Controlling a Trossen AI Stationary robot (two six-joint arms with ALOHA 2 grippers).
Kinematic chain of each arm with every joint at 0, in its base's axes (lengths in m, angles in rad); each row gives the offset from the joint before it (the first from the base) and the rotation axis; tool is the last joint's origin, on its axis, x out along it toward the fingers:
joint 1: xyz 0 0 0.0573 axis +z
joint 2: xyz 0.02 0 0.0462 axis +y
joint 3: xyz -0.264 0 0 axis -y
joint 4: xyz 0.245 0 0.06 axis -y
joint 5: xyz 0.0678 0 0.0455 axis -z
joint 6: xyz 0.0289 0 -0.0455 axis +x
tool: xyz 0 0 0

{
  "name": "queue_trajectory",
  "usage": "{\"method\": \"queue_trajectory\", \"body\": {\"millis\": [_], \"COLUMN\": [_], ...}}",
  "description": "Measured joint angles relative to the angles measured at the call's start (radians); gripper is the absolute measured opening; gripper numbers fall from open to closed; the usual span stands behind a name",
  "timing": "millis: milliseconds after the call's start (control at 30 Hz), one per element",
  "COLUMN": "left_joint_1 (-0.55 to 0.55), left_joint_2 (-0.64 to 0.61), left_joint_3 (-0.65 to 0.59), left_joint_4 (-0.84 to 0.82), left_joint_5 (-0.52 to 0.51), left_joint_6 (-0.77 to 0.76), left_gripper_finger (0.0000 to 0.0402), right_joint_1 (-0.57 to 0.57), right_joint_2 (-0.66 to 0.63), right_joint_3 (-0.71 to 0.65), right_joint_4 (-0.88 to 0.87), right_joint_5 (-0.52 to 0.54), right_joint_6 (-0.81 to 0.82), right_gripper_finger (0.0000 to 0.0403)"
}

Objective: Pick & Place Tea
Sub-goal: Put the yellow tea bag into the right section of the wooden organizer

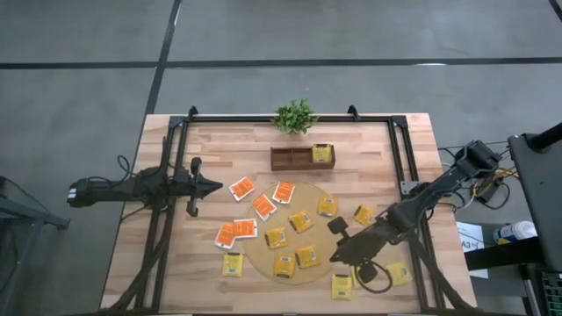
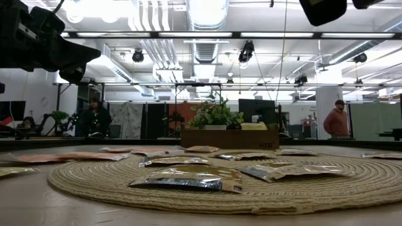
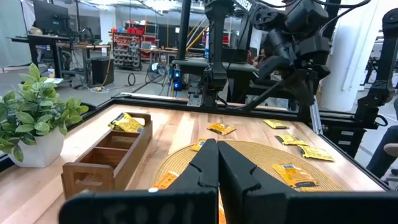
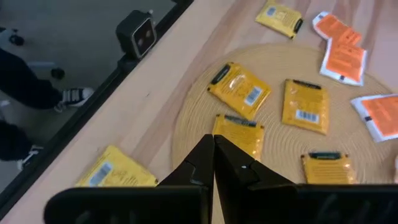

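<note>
Tea packets (image 1: 301, 221) scattered on mat (image 1: 263, 256) | right fingers (image 4: 214, 152) closed above

Right wrist view: yellow packet (image 4: 238, 132) just ahead of the closed right gripper (image 4: 213, 142), its near edge hidden behind the fingertips. Another yellow packet (image 4: 328, 168) off to one side of the gripper, its lower edge hidden by the gripper. Orange-red packet (image 4: 380, 116) farther out, cut off by the frame edge. Print on all packets too small to read.

Left wrist view: orange-red packet (image 3: 166, 180) beside the closed left gripper (image 3: 217, 146), mostly hidden by the fingers.

Low view: right gripper clipped at the top edge, left one reaching in from the left edge. People in the room beyond, blurred.
</note>
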Motion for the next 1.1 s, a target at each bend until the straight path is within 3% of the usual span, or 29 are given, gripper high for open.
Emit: {"method": "queue_trajectory", "body": {"millis": [333, 567, 800, 1100], "left_joint_1": [0.000, 0.000, 0.000, 0.000], "left_joint_2": [0.000, 0.000, 0.003, 0.003], "left_joint_3": [0.000, 0.000, 0.000, 0.000], "left_joint_4": [0.000, 0.000, -0.001, 0.000], "left_joint_5": [0.000, 0.000, 0.000, 0.000], "left_joint_6": [0.000, 0.000, 0.000, 0.000], "left_gripper_finger": [0.0000, 0.0000, 0.0000, 0.0000], "right_joint_1": [-0.013, -0.030, -0.053, -0.031], "right_joint_2": [0.060, 0.102, 0.129, 0.122], "right_joint_3": [0.062, 0.094, 0.127, 0.185], "right_joint_4": [-0.001, -0.045, -0.115, -0.217], "right_joint_5": [0.030, 0.020, 0.004, -0.068], "right_joint_6": [0.197, 0.339, 0.376, 0.337], "right_gripper_finger": [0.0018, 0.0086, 0.0160, 0.0187]}}
